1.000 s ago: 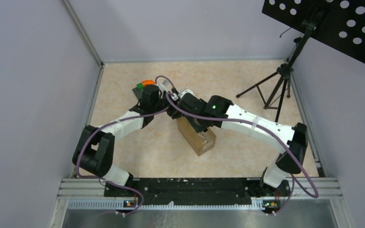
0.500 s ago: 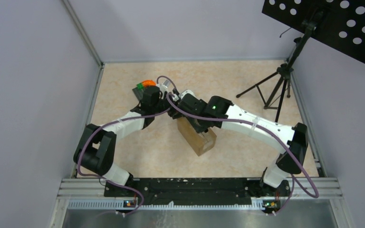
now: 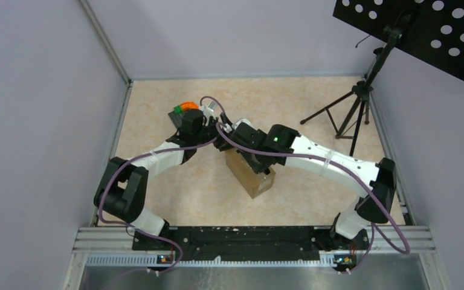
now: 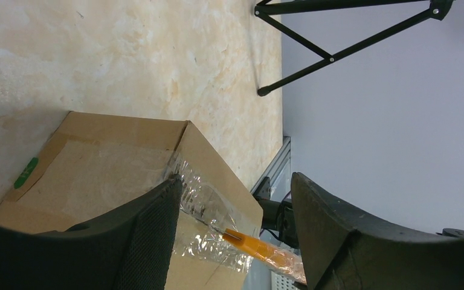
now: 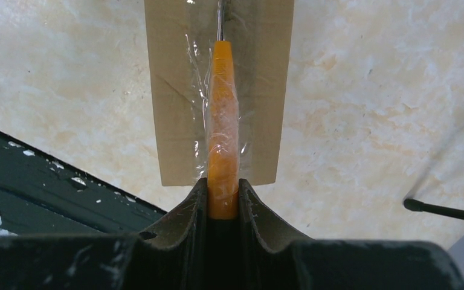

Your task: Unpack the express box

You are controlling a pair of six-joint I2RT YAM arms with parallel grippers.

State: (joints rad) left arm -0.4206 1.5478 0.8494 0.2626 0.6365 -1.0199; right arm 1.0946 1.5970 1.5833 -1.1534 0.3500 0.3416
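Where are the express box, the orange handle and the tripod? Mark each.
express box (image 5: 169,109): right wrist view, bare cardboard left of the tape.
orange handle (image 5: 222,121): right wrist view, mid-handle.
tripod (image 4: 332,58): left wrist view, leg brace joint.

**Express box: closed, tape on the seam**

The express box (image 3: 252,176) I am working on is a small oblong carton of brown corrugated cardboard. It lies flat on the beige worktop (image 3: 175,193), near the middle, set slantwise in the top view, where its far end is hidden. The top is closed. Clear tape (image 4: 199,202) runs along the top seam and over one end, crinkled and glossy. A small green sticker (image 4: 26,173) sits by one top edge.
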